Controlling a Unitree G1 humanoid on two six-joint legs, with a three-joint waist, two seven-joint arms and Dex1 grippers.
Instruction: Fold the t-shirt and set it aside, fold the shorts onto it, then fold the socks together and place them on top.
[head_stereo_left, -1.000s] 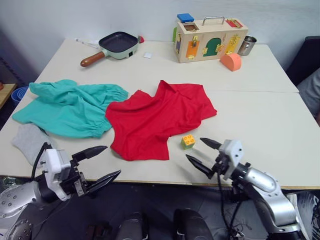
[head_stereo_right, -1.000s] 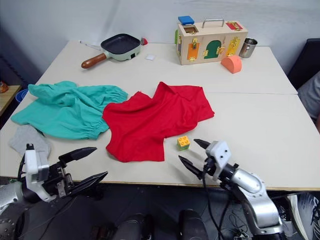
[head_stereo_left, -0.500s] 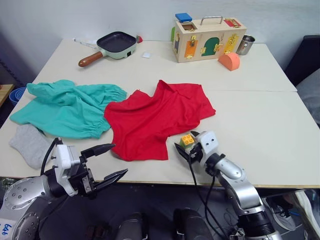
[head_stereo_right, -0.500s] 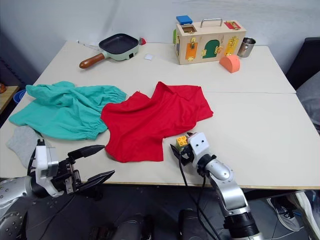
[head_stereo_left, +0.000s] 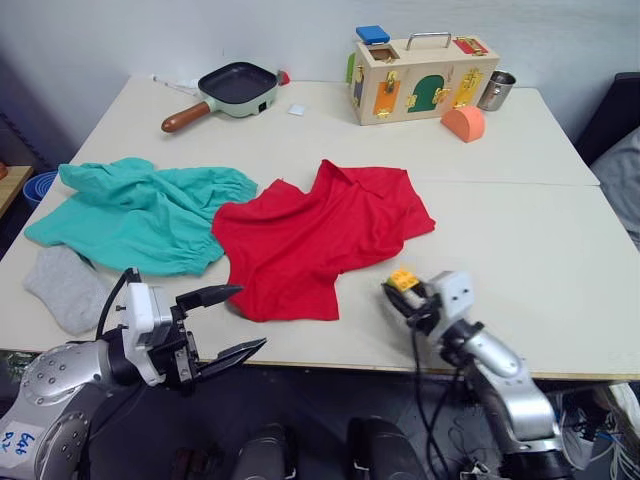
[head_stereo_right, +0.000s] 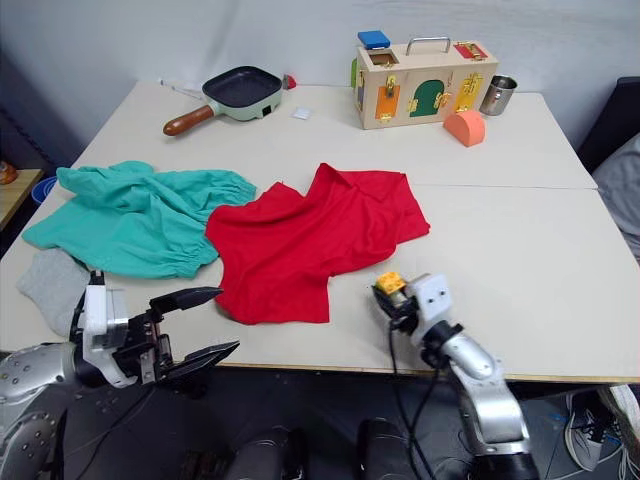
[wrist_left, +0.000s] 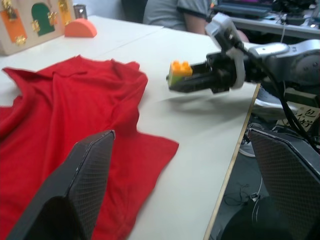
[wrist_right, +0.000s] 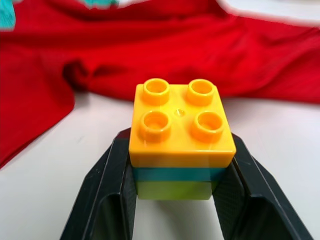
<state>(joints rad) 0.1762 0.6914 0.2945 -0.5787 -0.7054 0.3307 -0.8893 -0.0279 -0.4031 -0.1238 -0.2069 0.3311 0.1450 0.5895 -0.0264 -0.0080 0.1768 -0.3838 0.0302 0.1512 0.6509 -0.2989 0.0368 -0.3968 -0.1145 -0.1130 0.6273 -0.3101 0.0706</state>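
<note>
The right gripper (head_stereo_left: 404, 291) is pinching a toy brick (wrist_right: 180, 135) near the desk's (head_stereo_right: 520, 240) front edge, the left gripper (head_stereo_left: 226, 322) gaping off to its left; dropped carelessly, the brick is probably landing back on the bare desk beside the mid-desk t-shirt (head_stereo_left: 320, 235)

arms: silver-grey metal shells, black cables along them | wrists: white boxy housings | left gripper (head_stereo_left: 224, 320): two black tapered fingers, mesh-textured pads | right gripper (head_stereo_right: 390, 297): black fingers | lower-left shell: handwritten label
</note>
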